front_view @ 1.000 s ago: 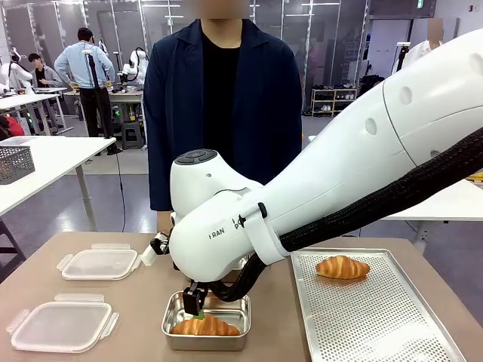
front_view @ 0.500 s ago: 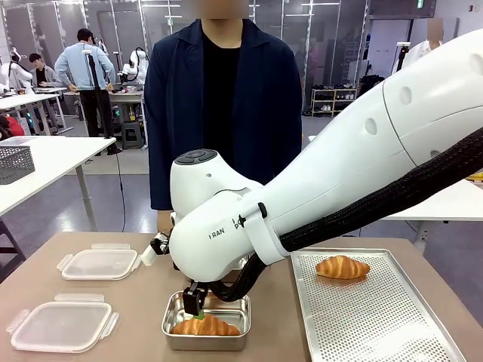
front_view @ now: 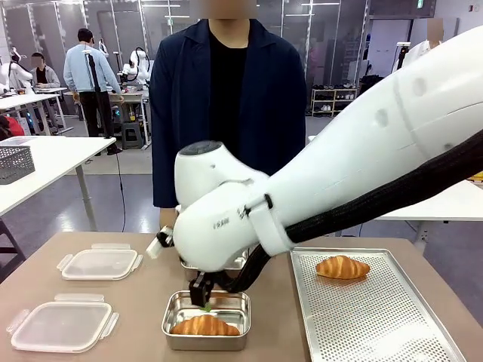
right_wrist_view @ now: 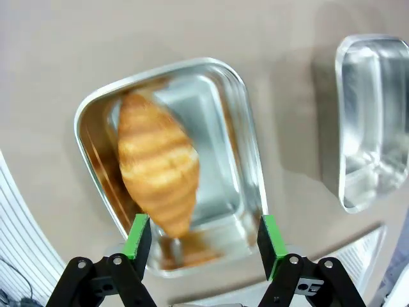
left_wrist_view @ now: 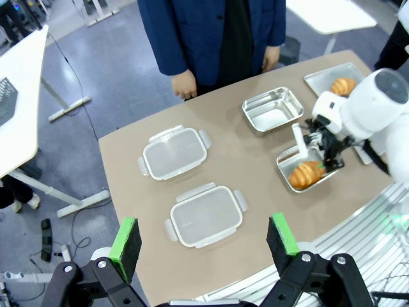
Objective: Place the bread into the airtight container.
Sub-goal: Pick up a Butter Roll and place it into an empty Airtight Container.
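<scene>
A golden croissant (front_view: 204,326) (right_wrist_view: 158,163) lies in a steel container (front_view: 173,305) (right_wrist_view: 246,128) near the table's front edge. Just above it hangs my right gripper (front_view: 204,299) (right_wrist_view: 203,236), open, its green pads (right_wrist_view: 137,235) apart and clear of the bread. A second croissant (front_view: 342,266) rests on the perforated tray (front_view: 377,317) at the right. My left gripper (left_wrist_view: 203,236) is open and high above the table, holding nothing. From up there the filled container (left_wrist_view: 285,162), its croissant (left_wrist_view: 305,173) and the right gripper (left_wrist_view: 326,150) show below.
An empty second steel container (left_wrist_view: 273,109) (right_wrist_view: 374,121) stands just beyond the filled one. Two clear lids (front_view: 99,264) (front_view: 60,326) lie at the left. A person in a dark jacket (front_view: 226,98) stands at the far edge.
My right gripper has lifted a little off the croissant, which stays lying in the container. The arm's wrist has risen and turned slightly.
</scene>
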{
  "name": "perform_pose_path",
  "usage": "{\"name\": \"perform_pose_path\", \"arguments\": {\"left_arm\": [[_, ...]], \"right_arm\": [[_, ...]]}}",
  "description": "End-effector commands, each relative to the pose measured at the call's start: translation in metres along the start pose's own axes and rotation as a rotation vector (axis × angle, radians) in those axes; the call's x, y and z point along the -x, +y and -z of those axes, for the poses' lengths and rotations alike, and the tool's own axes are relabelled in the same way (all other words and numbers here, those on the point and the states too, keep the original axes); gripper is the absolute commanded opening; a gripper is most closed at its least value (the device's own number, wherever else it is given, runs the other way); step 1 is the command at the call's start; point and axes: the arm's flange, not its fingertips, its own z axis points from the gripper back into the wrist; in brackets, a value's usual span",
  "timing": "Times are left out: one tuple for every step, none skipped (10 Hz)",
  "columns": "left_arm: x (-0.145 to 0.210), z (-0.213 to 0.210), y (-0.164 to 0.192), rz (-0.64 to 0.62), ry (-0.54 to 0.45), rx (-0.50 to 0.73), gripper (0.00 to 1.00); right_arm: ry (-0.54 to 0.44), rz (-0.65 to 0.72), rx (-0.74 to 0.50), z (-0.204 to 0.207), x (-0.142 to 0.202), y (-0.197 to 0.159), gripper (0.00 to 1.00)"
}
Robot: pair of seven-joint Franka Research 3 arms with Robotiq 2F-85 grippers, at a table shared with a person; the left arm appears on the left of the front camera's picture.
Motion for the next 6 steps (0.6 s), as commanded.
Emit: {"name": "perform_pose_path", "arguments": {"left_arm": [[-0.002, -0.001, 0.001, 0.010, -0.001, 0.005, 1.00], [-0.002, -0.001, 0.001, 0.010, -0.001, 0.005, 1.00], [-0.002, -0.001, 0.001, 0.010, -0.001, 0.005, 1.00], [-0.002, -0.001, 0.001, 0.010, -0.001, 0.005, 1.00], [-0.002, -0.001, 0.001, 0.010, -0.001, 0.005, 1.00], [-0.002, -0.001, 0.001, 0.010, -0.001, 0.005, 1.00]], "right_arm": [[0.013, 0.000, -0.004, -0.064, 0.050, -0.020, 0.84], [0.006, -0.035, 0.025, -0.101, 0.077, -0.025, 0.84], [0.007, -0.077, 0.046, -0.131, 0.104, -0.027, 0.84], [0.023, -0.081, 0.079, -0.156, 0.136, -0.032, 0.84], [0.015, -0.073, 0.105, -0.173, 0.164, -0.035, 0.84], [-0.013, -0.065, 0.121, -0.189, 0.195, -0.038, 0.84]]}}
